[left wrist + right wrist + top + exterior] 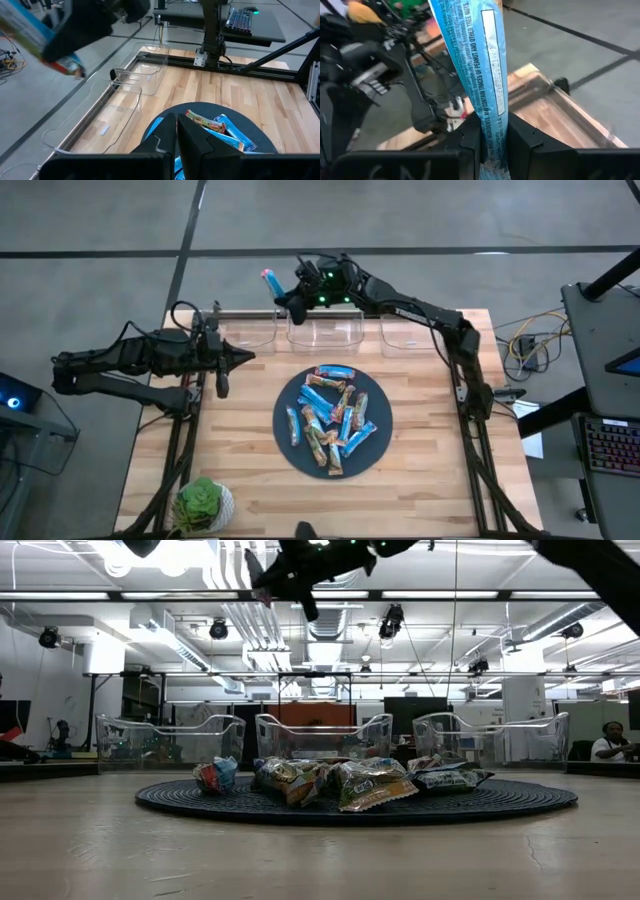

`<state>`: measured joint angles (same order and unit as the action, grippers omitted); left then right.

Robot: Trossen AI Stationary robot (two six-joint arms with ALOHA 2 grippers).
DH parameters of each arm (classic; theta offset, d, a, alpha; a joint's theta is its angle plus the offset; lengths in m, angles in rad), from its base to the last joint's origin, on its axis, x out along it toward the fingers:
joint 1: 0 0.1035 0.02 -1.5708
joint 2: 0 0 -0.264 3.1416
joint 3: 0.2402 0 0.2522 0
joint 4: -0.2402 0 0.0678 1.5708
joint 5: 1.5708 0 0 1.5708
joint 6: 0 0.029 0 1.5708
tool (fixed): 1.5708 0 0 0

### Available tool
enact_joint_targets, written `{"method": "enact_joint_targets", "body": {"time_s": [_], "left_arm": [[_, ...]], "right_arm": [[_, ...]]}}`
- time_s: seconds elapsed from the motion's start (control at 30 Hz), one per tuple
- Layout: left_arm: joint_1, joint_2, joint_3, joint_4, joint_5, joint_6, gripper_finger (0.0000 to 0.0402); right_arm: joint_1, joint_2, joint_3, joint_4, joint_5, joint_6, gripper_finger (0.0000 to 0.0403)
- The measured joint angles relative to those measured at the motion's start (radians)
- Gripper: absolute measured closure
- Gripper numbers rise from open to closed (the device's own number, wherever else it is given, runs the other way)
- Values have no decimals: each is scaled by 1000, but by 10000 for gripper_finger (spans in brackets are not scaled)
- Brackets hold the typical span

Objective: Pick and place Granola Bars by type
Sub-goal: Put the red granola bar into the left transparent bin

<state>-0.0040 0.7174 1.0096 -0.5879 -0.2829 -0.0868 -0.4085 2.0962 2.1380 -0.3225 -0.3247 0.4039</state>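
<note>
Several Granola Bars (330, 418) in blue and brown-tan wrappers lie heaped on a dark round disc (285, 395) at mid-table. My right gripper (280, 294) is high above the far edge, between the left bin (245, 335) and the middle bin (325, 332), and is shut on a blue bar (482, 65) with a red end (267, 277). My left gripper (236, 358) hangs shut at the table's left, holding nothing. In the left wrist view, its fingers (170, 137) are pressed together. My right gripper pinches the blue bar between its two fingers near one end of the wrapper (492, 132), on its flat faces. The bar sticks out lengthwise beyond the fingertips, its red end farthest from them. It is lifted clear of the table and the bins.
Three clear bins stand in a row along the far edge; the right one (410, 335) lies under my right arm. A small potted plant (203, 502) sits at the near left corner. Bare wood surrounds the disc.
</note>
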Motion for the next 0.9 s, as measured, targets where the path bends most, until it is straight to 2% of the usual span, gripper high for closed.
{"method": "enact_joint_targets", "body": {"time_s": [0.13,0.3,0.67,0.9], "left_arm": [[0,0,0,-19,0,-12,401],[0,0,0,-38,0,-40,401],[0,0,0,-37,0,-53,401],[0,4,0,-37,-2,-67,401]], "right_arm": [[-8,74,107,-45,-11,1,349],[-16,141,177,-65,-18,47,349],[-23,244,186,-53,-27,185,349],[-32,295,186,11,-27,383,349]]}}
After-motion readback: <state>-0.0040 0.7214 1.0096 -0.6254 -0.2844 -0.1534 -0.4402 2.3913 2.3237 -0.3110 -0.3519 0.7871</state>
